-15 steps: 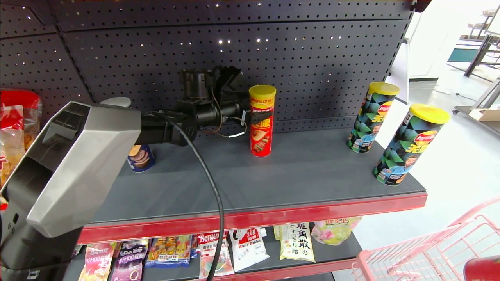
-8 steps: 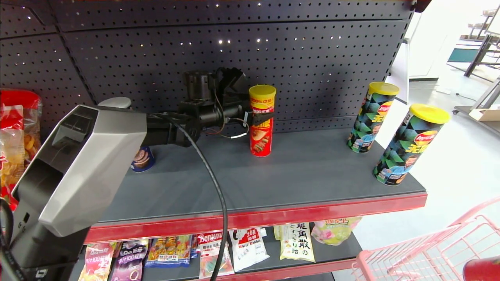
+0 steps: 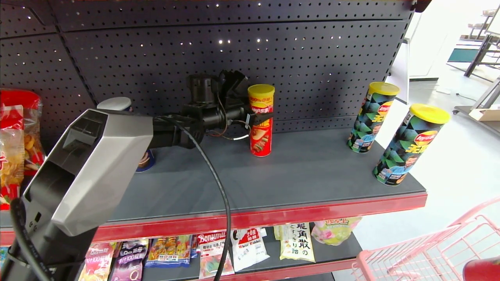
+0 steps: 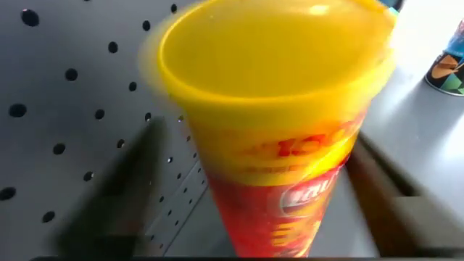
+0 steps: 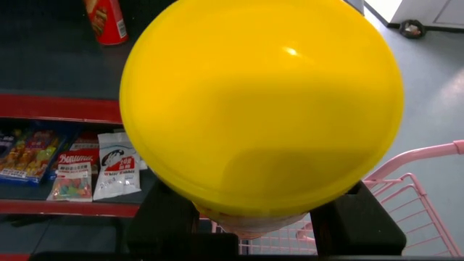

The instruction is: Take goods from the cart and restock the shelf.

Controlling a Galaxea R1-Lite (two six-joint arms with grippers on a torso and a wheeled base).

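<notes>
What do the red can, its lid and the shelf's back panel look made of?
Red can: probably cardboard tube, glossy printed wrap. Lid: yellow plastic, smooth with a light glint. Back panel: dark matte sheet with regular holes, likely painted metal.

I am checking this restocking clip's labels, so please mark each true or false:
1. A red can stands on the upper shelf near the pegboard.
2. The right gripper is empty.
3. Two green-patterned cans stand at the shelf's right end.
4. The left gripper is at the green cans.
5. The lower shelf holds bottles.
1. True: the red can stands on the upper shelf, close to the pegboard.
2. False: the right gripper holds a yellow-lidded can above the pink cart.
3. True: the two green-patterned cans stand there.
4. False: the left gripper is at the red can.
5. False: it holds snack bags.
</notes>
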